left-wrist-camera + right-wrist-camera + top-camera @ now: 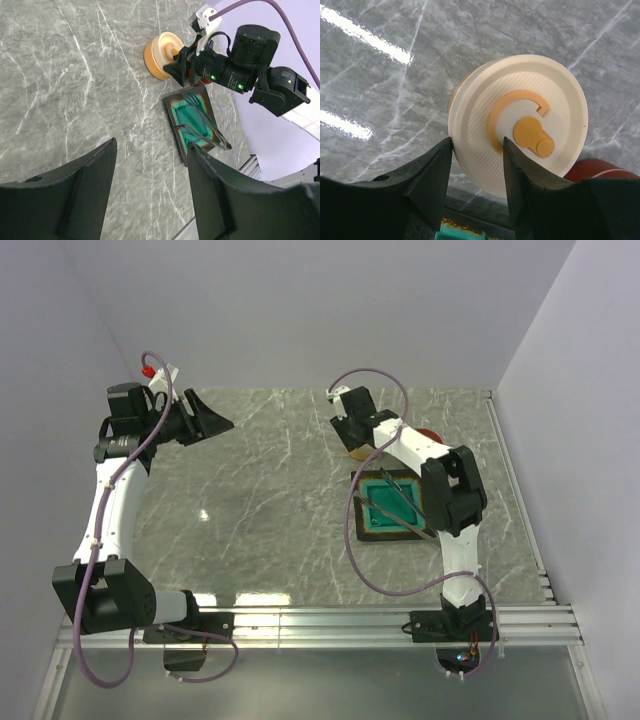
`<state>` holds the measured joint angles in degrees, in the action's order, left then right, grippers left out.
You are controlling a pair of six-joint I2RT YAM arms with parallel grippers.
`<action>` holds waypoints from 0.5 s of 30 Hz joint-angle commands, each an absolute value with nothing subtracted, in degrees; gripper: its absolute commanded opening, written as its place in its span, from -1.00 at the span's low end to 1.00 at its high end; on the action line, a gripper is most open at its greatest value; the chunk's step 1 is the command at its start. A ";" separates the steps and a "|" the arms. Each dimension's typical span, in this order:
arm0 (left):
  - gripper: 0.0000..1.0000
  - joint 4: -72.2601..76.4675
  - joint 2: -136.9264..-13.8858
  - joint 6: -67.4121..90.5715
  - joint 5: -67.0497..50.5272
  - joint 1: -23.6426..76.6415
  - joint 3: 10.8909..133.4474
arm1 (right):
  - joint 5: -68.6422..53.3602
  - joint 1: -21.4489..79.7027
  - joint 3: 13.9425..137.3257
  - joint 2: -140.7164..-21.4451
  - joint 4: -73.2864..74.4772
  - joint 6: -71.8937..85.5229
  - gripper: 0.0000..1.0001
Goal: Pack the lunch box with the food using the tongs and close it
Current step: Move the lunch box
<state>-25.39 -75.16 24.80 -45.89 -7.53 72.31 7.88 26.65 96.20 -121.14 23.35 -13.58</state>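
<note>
The lunch box (520,120) is a round orange tub under a cream lid with an orange clasp; it stands on the marble just beyond the teal tray (366,530). My right gripper (477,142) hangs open over the lid's near-left rim: one fingertip at the rim's edge, the other above the lid. I cannot tell whether they touch it. The silver tongs (408,508) lie diagonally across the tray, also in the left wrist view (206,129). My left gripper (152,145) is open and empty, high above the far-left table (215,425). No food is in view.
A red round thing (428,432) sits right of the lunch box (356,451), partly behind the right arm, its edge showing (605,172). White walls close the back and right. A metal rail (350,620) runs along the near table edge.
</note>
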 commanded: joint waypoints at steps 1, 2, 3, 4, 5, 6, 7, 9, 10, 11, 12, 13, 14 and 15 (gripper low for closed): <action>0.27 -23.11 -75.50 25.49 -47.46 -7.91 74.00 | 7.56 25.14 91.94 -122.08 35.06 -12.83 -0.02; 0.27 -22.94 -75.50 25.58 -47.55 -7.82 74.09 | 6.86 24.96 91.59 -122.08 35.85 -12.83 -0.02; 0.28 -22.94 -75.41 25.66 -47.64 -7.91 74.09 | 6.51 24.79 91.32 -121.99 36.12 -12.66 -0.03; 0.28 -22.85 -75.32 25.75 -47.64 -7.91 74.00 | 6.33 24.79 91.06 -121.56 36.12 -12.66 -0.04; 0.28 -22.68 -75.24 25.75 -47.64 -7.82 74.00 | 6.15 24.70 90.18 -121.38 36.12 -12.66 -0.04; 0.28 -22.68 -75.23 25.93 -47.72 -7.91 73.92 | 6.15 24.78 89.83 -121.12 36.04 -12.66 -0.05; 0.28 -22.68 -75.23 25.84 -47.72 -7.82 73.83 | 6.07 24.52 89.39 -120.50 36.12 -12.74 -0.06; 0.28 -22.68 -75.15 25.84 -47.64 -7.82 73.83 | 6.06 24.26 88.51 -119.97 36.12 -12.92 -0.08; 0.29 -22.68 -75.15 25.75 -47.64 -7.91 73.83 | 6.15 24.17 88.24 -119.54 36.04 -12.92 -0.09; 0.28 -22.68 -75.15 25.93 -47.64 -7.91 73.83 | 6.24 24.08 87.81 -119.27 36.04 -13.09 -0.09; 0.29 -22.50 -75.06 25.84 -47.72 -7.82 73.74 | 6.15 23.65 87.54 -119.01 36.21 -13.44 -0.10; 0.28 -22.50 -75.06 26.01 -47.72 -7.91 73.74 | 6.15 23.56 87.37 -118.74 36.38 -13.53 -0.10; 0.28 -22.33 -75.06 26.10 -47.72 -7.82 73.65 | 6.15 23.38 87.19 -118.57 36.73 -13.88 -0.10; 0.28 -22.15 -75.06 26.19 -47.81 -7.91 73.57 | 6.24 23.12 87.01 -118.22 36.91 -14.06 -0.11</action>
